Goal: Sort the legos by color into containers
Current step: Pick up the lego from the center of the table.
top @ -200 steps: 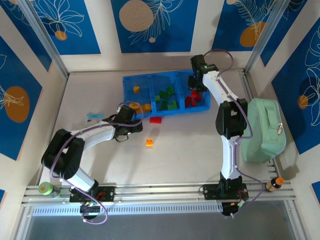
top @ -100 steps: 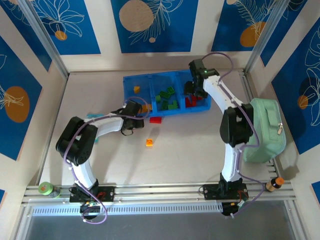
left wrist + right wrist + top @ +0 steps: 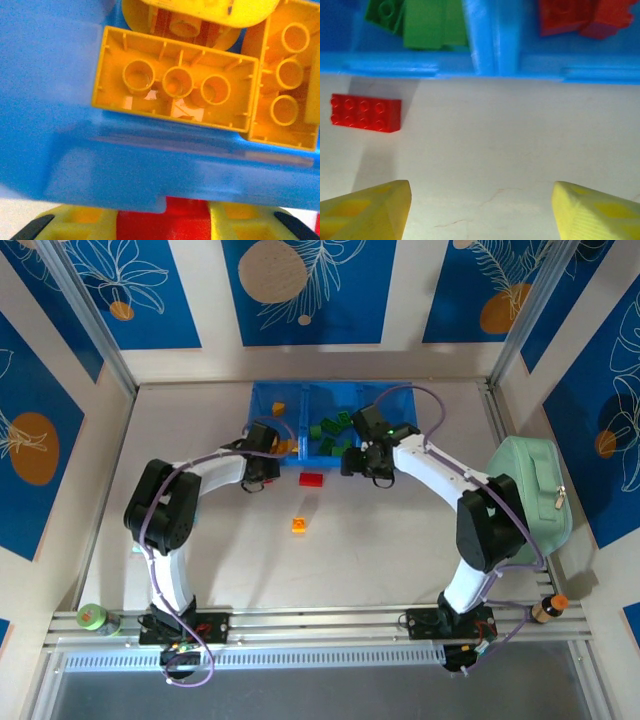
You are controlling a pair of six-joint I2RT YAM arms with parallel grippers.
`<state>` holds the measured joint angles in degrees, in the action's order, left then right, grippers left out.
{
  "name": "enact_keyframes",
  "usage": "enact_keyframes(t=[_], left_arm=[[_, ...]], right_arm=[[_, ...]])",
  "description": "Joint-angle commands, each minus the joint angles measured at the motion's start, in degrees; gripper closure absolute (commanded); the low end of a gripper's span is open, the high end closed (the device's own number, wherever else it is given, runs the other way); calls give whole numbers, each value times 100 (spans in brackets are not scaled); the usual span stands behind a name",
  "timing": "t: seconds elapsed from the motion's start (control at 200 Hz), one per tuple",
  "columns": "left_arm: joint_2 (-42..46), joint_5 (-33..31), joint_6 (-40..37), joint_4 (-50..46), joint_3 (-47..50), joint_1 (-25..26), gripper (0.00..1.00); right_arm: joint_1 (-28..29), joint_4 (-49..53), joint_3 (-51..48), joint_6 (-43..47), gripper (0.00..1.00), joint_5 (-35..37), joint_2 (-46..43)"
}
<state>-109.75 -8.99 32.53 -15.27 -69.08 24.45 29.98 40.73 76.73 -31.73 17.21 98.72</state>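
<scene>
The blue tray (image 3: 300,390) holds yellow legos (image 3: 278,408) in its left container and green legos (image 3: 335,425) in the middle one. My left gripper (image 3: 268,455) is at the tray's front left corner, pressed up to the blue wall (image 3: 100,165). It is shut on a red lego (image 3: 164,225). Yellow legos (image 3: 175,85) lie upside down just beyond the wall. My right gripper (image 3: 362,468) hovers open over bare table (image 3: 481,210), facing the divider (image 3: 485,65) between green legos (image 3: 422,22) and red legos (image 3: 580,17). One loose red lego (image 3: 312,479) (image 3: 366,113) lies to its left.
An orange lego (image 3: 298,525) lies alone on the table nearer the arms. A mint-green zippered case (image 3: 525,500) stands along the right edge beside the right arm. A green tape roll (image 3: 90,617) and a small orange-capped bottle (image 3: 548,608) sit on the near rail.
The left gripper moved up to the tray's front left corner and closed. The right gripper came out of the red container to the table in front and opened. The tray slid back slightly.
</scene>
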Motion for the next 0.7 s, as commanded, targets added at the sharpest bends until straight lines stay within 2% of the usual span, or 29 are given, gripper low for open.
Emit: enact_keyframes(t=[0.0,0.075,0.375,0.695], left_arm=[[167,103,-152,-210,-111,-45,68],[555,193,-62,-179,186,-21,68],[3051,75,236,-396,1713,78,68],[4838,-217,203,-1250,2337,68,67]], right_arm=[[282,-109,105,-278,20,-211,294],[471,-109,299,-406,16,-219,549],[1048,545,1839,-1009,14,329,1970],[1236,1120,3161,-1266,13,511,3123]])
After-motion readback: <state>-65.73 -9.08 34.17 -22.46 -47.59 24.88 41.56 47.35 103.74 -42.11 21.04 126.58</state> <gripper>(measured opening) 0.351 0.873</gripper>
